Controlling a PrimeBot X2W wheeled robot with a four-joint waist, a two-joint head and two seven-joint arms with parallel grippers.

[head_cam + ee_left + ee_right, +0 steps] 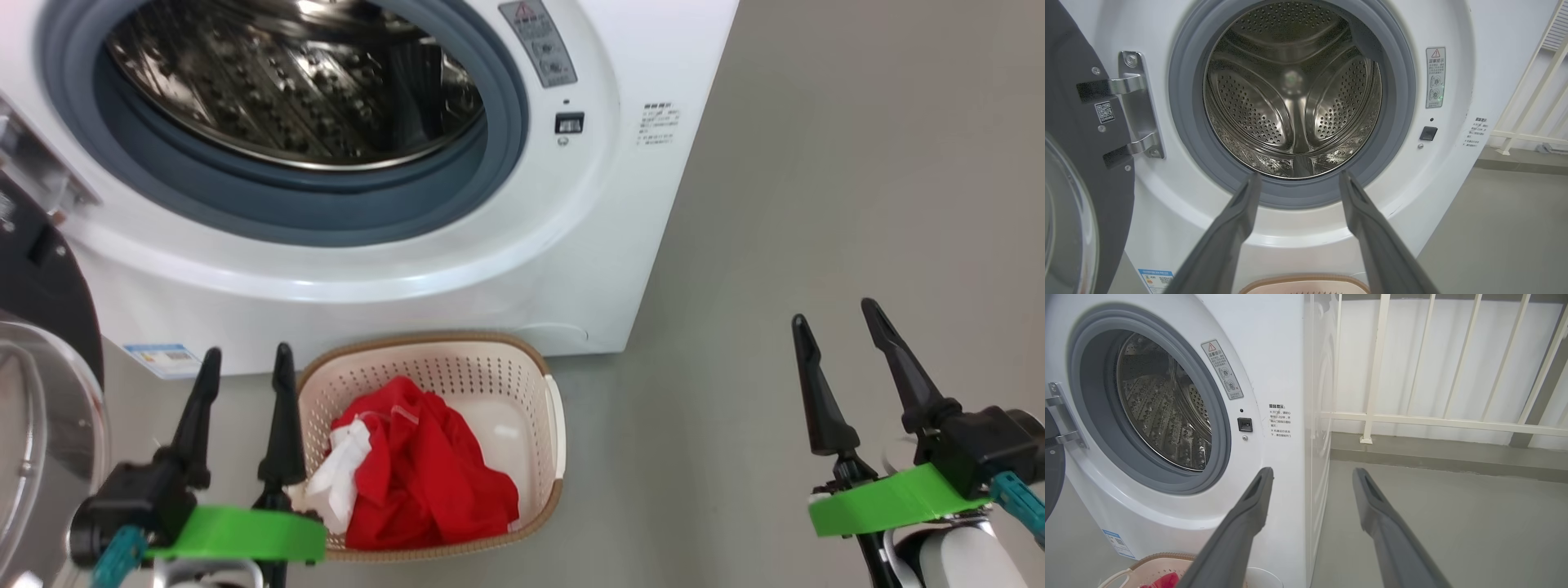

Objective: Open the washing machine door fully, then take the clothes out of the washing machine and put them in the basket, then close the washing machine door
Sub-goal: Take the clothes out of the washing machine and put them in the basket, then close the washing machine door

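Left gripper [249,349] and right gripper [834,310] hover, fingers spread and empty. Red clothes [424,474] lie heaped in the basket [490,376] on the floor [816,163] before the washing machine [490,269], whose door [33,278] hangs swung open leftward

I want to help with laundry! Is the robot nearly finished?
Nearly. Done: the round black-rimmed glass door hangs open, the perforated steel drum looks empty, and the bright red fabric clothes lie in the cream perforated plastic basket. In hand: nothing; the dark two-fingered left pincer and right pincer stand open. Left: closing the door.
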